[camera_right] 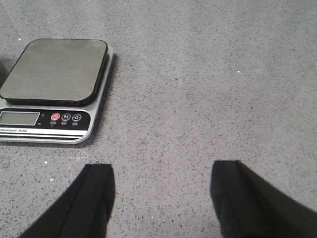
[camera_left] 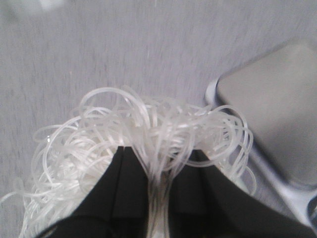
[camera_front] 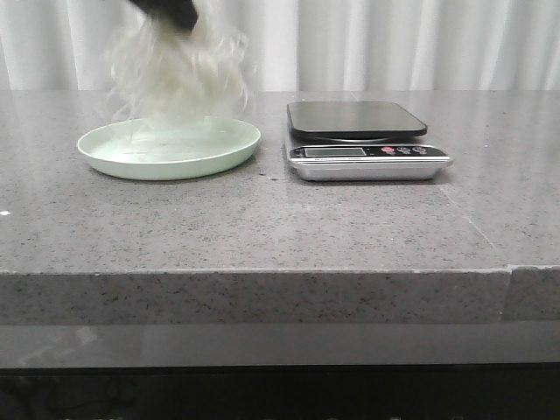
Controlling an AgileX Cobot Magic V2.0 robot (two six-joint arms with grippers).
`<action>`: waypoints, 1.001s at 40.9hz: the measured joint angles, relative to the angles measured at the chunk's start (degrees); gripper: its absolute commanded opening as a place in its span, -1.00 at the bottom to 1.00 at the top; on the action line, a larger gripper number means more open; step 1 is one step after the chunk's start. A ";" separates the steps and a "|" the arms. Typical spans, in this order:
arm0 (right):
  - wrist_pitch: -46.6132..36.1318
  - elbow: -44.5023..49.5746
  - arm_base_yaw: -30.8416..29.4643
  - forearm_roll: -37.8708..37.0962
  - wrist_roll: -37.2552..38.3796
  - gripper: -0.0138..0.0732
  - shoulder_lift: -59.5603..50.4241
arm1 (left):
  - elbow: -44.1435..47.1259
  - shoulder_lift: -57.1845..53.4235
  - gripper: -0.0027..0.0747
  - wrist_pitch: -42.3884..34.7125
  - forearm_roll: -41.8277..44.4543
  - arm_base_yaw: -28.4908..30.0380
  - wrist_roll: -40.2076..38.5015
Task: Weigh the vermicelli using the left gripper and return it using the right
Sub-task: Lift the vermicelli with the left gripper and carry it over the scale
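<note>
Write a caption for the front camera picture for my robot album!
The left gripper lifts fluffy vermicelli above the green plate, beside the empty scale.

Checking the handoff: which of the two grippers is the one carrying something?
The left gripper, shut on the vermicelli above the green plate. The right gripper hangs open and empty.

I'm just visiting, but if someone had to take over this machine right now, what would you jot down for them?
Left gripper: shut on the vermicelli, lifted clear above the green plate, which now shows nothing on it.
Right gripper: open, holding nothing, over bare counter beside the scale.
Done: noodles picked up.
Left: set them on the scale's platform, which has nothing on it, read the weight, then the right gripper carries them back to the plate.
</note>
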 measured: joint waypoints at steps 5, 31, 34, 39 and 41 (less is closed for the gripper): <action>0.00 0.00 0.00 0.00 0.00 0.52 0.00 | -5.00 -0.09 -0.56 0.09 0.00 -1.64 0.00; 0.00 0.00 0.00 0.00 0.00 0.52 0.00 | -24.92 16.52 -0.56 0.79 0.00 -11.91 0.57; 0.00 0.00 0.00 0.00 0.00 0.52 0.00 | -25.01 18.23 -0.54 0.79 0.00 -12.36 0.57; 0.00 0.00 0.00 0.00 0.00 0.52 0.00 | -25.01 20.68 -0.36 0.79 0.00 -12.57 0.68; 0.00 0.00 0.00 0.00 0.00 0.52 0.00 | -25.01 21.58 -0.20 0.79 0.00 -12.57 0.68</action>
